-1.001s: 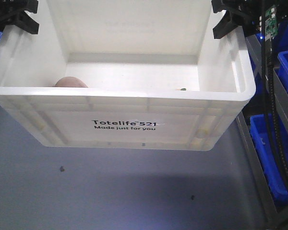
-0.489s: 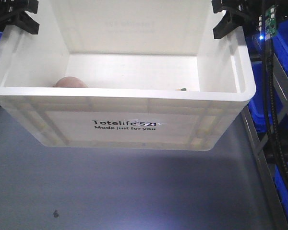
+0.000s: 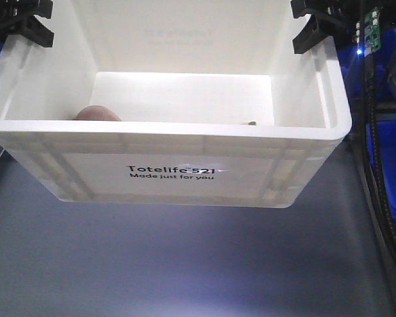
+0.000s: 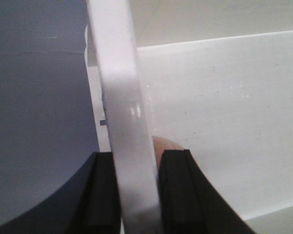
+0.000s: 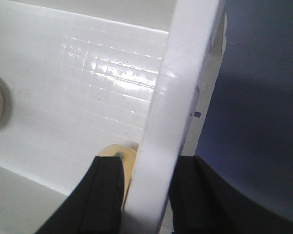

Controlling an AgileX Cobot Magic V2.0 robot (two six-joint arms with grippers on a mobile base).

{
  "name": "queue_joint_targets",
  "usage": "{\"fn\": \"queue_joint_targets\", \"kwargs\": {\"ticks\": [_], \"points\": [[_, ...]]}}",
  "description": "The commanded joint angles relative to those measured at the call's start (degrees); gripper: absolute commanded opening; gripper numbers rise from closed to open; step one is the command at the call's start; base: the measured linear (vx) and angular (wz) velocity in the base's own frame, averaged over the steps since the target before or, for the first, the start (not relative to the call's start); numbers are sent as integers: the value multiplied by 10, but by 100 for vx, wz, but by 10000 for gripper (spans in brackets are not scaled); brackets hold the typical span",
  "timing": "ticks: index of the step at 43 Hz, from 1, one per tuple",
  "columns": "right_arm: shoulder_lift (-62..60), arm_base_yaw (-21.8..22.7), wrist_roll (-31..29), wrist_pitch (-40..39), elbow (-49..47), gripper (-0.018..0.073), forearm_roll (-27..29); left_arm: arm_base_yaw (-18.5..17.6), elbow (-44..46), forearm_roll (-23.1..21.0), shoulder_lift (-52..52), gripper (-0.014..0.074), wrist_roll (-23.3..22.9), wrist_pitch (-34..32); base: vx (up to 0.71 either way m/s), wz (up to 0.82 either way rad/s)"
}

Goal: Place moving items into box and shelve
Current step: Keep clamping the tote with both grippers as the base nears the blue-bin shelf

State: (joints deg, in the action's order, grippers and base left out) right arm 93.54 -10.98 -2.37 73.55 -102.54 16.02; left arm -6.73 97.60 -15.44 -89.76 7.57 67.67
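We saw the left end effector (image 4: 136, 195) and the right end effector (image 5: 146, 195) each clenched on a side rim of the white box (image 3: 171, 127), with the pink toy (image 3: 98, 113) and the yellow toy (image 5: 118, 158) lying inside.

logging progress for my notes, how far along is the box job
Done: the pink-brown plush and the yellow-orange plush lie inside the box. In hand: the left gripper and the right gripper each clamp the box at opposite ends. Left: shelving the box.
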Motion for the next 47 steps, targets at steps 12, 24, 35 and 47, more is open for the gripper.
{"fn": "queue_joint_targets", "kwargs": {"ticks": [12, 24, 35, 47], "points": [[-35, -6, -16, -57, -23, -4, 76, -8, 26, -71, 33, -6, 5, -58, 43, 30], [-35, -6, -16, -57, -23, -4, 76, -8, 26, -71, 33, -6, 5, -58, 39, 42], [-35, -6, -16, -57, -23, -4, 76, -8, 26, -71, 33, -6, 5, -58, 34, 51], [-35, -5, -16, -57, -23, -4, 75, -8, 26, -71, 33, -6, 5, -58, 26, 63]]}}
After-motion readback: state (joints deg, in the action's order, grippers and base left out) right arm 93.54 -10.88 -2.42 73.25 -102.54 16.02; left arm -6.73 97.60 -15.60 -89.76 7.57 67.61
